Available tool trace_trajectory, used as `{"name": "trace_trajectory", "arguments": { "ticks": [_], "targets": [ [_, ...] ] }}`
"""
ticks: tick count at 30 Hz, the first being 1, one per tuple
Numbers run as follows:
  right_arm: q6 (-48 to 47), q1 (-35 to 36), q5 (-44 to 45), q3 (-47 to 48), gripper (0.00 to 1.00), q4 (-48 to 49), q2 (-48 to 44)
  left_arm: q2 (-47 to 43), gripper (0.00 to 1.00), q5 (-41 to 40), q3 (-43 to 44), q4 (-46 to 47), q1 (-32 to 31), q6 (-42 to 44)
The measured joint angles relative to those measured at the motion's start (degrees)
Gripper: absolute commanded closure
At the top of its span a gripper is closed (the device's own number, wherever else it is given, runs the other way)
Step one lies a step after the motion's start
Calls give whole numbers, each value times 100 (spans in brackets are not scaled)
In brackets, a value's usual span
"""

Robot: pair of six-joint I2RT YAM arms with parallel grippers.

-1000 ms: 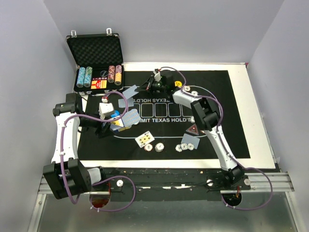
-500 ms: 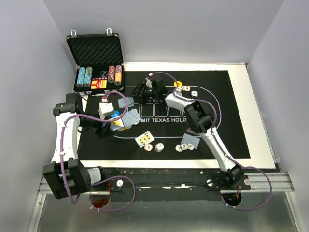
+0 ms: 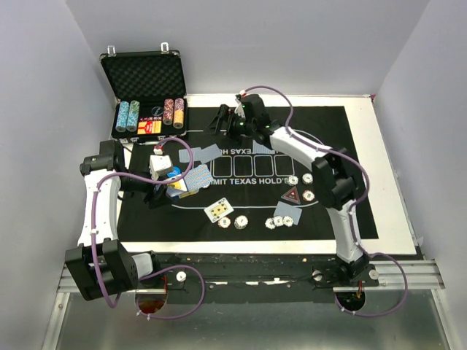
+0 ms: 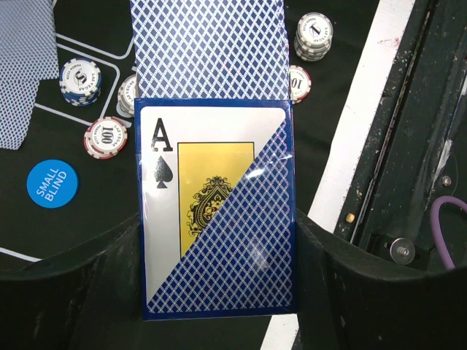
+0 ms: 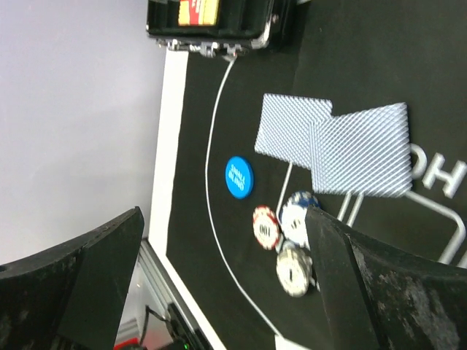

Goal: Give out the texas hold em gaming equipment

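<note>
The deck (image 4: 219, 182), its pack showing an ace of spades, sits clamped between the left gripper's (image 4: 219, 262) fingers over the mat's (image 3: 350, 146) left side. The left wrist view reads "SMALL BLIND" on the blue button (image 4: 51, 184) and "100" on a chip (image 4: 106, 136). The right gripper (image 5: 219, 284) hangs with fingers wide apart by two face-down cards (image 5: 292, 135) near the case (image 3: 142, 73). From above, the mat reads "TEXAS HOLD".

Left wrist view, centre: card (image 4: 182, 197) shows "A" over a spade. Left of the frame: blue button (image 4: 52, 184) reads "SMALL BLIND". Above it, red-edged chip (image 4: 106, 136) reads "100". Upper right, second chip (image 4: 298, 82) reads "10", the rest hidden behind the card. Top view, middle: mat (image 3: 357, 131) prints "TEXAS HOLD'" in white, both ends covered. My right wrist view: button print small but readable.
</note>
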Motion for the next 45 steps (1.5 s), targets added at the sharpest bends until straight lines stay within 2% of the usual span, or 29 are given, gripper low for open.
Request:
{"name": "trace_trajectory", "arguments": {
  "ticks": [5, 10, 15, 20, 24, 30, 39, 45],
  "targets": [
    [-203, -2, 90, -1038, 0, -17, -968, 0, 88, 2, 0, 0, 0, 0],
    [-289, 0, 92, -822, 0, -90, -684, 0, 88, 15, 0, 0, 0, -22],
    [-170, -2, 17, -1775, 0, 249, -885, -22, 88, 55, 0, -2, 0, -20],
    [317, -2, -297, -3259, 0, 1016, -1882, -20, 88, 111, 0, 0, 0, -15],
    [743, -2, -498, -3886, 0, 1716, -2761, -20, 88, 118, 0, 0, 0, -13],
    [1176, 57, -614, -4325, 0, 2444, -3469, -20, 88, 120, 0, 0, -2, -13],
    [1021, 957, -603, -4138, 0, 2267, -3228, -20, 88, 118, 0, 0, -11, -17],
    [979, 1067, -581, -4133, 0, 2146, -3062, -20, 88, 111, 0, 0, -26, -39]
  ]
}}
